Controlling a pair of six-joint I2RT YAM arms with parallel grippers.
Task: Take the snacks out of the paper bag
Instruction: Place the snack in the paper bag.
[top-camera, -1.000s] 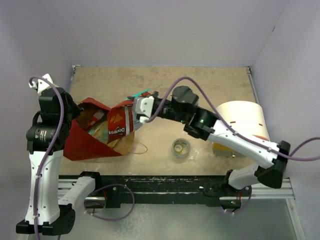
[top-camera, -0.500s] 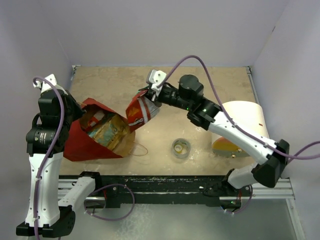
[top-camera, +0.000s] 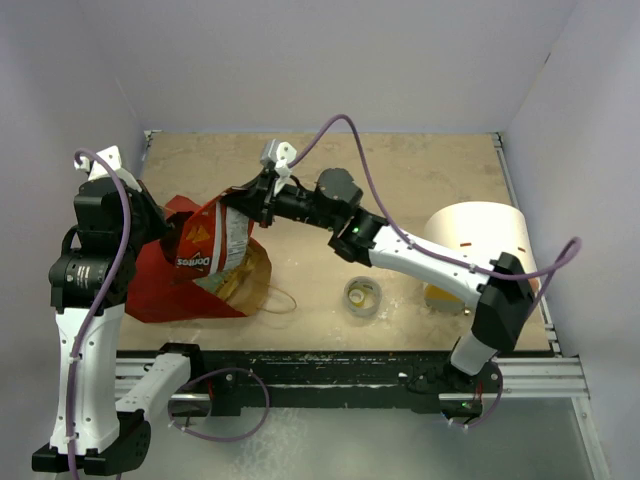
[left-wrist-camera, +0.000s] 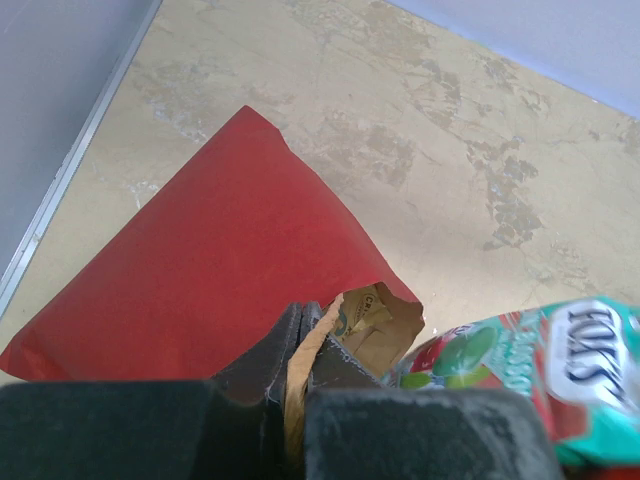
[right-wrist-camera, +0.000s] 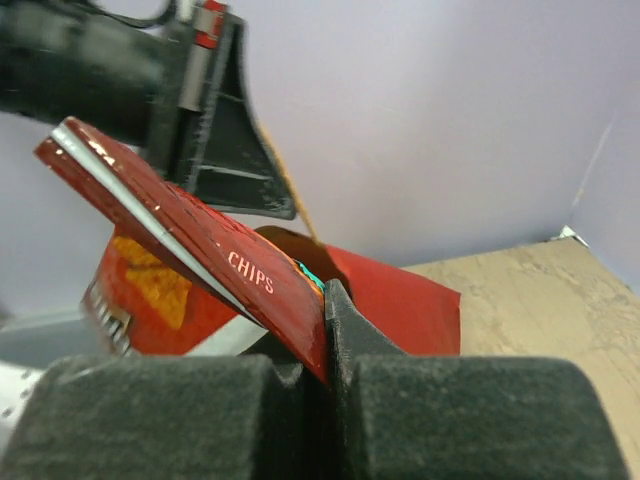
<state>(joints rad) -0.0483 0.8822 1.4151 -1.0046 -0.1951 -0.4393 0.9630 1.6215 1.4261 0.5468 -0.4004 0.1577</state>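
The red paper bag (top-camera: 160, 290) lies on its side at the left, its mouth toward the middle. My left gripper (top-camera: 152, 218) is shut on its brown kraft rim (left-wrist-camera: 300, 350). My right gripper (top-camera: 243, 200) reaches in from the right, shut on the top edge of a red chips packet (top-camera: 205, 245) that hangs over the bag's mouth. The right wrist view shows the jaws (right-wrist-camera: 327, 310) pinching that packet (right-wrist-camera: 230, 270) with the bag (right-wrist-camera: 400, 300) behind. A tan packet (left-wrist-camera: 365, 310) shows inside the bag. A green-and-red part of the chips packet (left-wrist-camera: 560, 370) hangs beside the mouth.
A small tape roll (top-camera: 362, 295) lies right of the bag. A cream-white cylinder (top-camera: 480, 240) with an orange base (top-camera: 450, 295) lies at the right. Purple walls close in the table on the left, back and right. A loop handle (top-camera: 280, 298) trails from the bag.
My right gripper lifted the red chips packet up and right, then swung it left, so it now hangs over the bag's mouth. The left gripper has kept its hold on the rim.
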